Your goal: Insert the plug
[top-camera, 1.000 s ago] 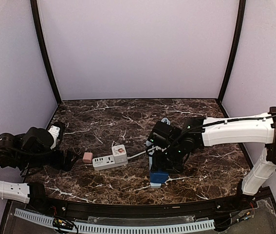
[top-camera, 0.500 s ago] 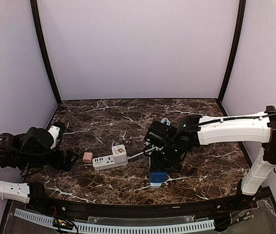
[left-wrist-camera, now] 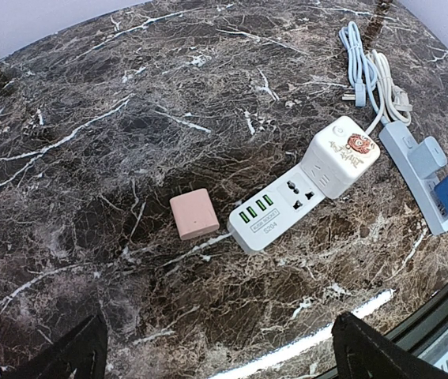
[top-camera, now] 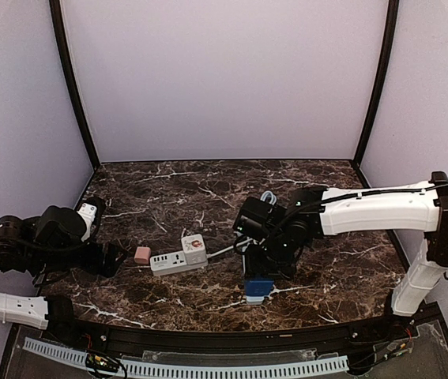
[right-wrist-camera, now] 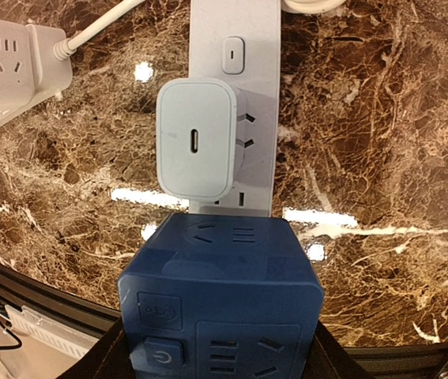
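Note:
The plug is a blue cube adapter [right-wrist-camera: 220, 300] with a power button and sockets on its faces. My right gripper [right-wrist-camera: 217, 354] is shut on its two sides. It sits over the near end of a long white power strip [right-wrist-camera: 235, 47]; whether its pins are in the strip is hidden. A white charger [right-wrist-camera: 196, 150] is plugged into the same strip just beyond it. From above, the blue cube [top-camera: 257, 287] shows under my right gripper [top-camera: 260, 272]. My left gripper [left-wrist-camera: 224, 357] is open above bare marble, near a pink cube [left-wrist-camera: 194, 214].
A second white power strip [left-wrist-camera: 283, 209] with green USB ports carries a white cube adapter [left-wrist-camera: 342, 154] with a red logo, next to the pink cube [top-camera: 142, 254]. Coiled white and blue cables [left-wrist-camera: 370, 71] lie behind. The table's front edge [top-camera: 208, 328] is close below.
My right gripper has stayed in place with the blue cube in it. The left arm has not moved.

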Available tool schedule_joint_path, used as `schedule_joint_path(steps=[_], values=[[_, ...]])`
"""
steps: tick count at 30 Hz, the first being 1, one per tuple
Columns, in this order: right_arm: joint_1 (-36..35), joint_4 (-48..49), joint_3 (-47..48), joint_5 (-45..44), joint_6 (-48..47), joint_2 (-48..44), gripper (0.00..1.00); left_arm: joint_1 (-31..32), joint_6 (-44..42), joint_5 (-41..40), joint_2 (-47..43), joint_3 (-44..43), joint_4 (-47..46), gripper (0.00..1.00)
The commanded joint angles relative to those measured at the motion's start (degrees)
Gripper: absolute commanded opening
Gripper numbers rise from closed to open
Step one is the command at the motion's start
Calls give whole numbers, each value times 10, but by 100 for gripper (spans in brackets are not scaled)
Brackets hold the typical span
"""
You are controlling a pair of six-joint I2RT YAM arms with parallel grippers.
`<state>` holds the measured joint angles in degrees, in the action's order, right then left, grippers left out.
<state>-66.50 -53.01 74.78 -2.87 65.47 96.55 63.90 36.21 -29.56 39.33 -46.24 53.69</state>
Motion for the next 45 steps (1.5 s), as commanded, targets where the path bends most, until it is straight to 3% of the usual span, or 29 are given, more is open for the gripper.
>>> schedule_joint_path(steps=[1, 9, 22, 34, 45], values=[[-2, -69, 1, -41, 12, 9, 0, -1, -1, -7, 1, 4, 18, 100], [-3, -76, 15, -55, -21, 22, 0, -2, -1, -8, 2, 4, 18, 100], [-4, -68, -39, -14, 101, 7, 0, -2, 1, -9, 7, 4, 19, 100], [-26, -130, 30, -60, 8, 48, 0, -2, 1, -8, 6, 3, 19, 100], [-35, -26, 2, -18, 24, 19, 0, -2, 2, -10, 4, 3, 21, 100]])
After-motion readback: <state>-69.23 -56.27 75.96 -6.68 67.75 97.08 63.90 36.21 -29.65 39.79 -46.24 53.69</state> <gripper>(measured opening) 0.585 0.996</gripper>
